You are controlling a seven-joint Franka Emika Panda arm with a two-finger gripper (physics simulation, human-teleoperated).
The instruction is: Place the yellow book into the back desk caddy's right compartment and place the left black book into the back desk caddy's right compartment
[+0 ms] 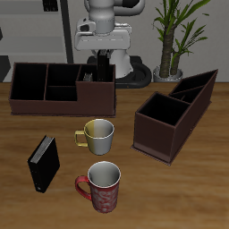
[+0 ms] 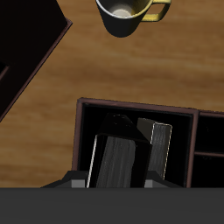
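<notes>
The back desk caddy (image 1: 36, 100) stands at the table's back. My gripper (image 1: 106, 72) hangs over its right compartment (image 1: 97, 93). In the wrist view my gripper (image 2: 114, 182) has its fingers (image 2: 79, 183) against both sides of the left black book (image 2: 114, 157), held upright inside the compartment (image 2: 131, 105). The yellow book (image 2: 161, 147) leans inside the same compartment beside it, and its top shows above the rim in the exterior view (image 1: 87, 74). The other black book (image 1: 43, 163) stands on the table near the front edge.
A white mug with a yellow handle (image 1: 97, 134) stands just in front of the back caddy. A red patterned mug (image 1: 103, 185) is near the front edge. The caddy with a slanted raised end (image 1: 174, 116) sits off to the side.
</notes>
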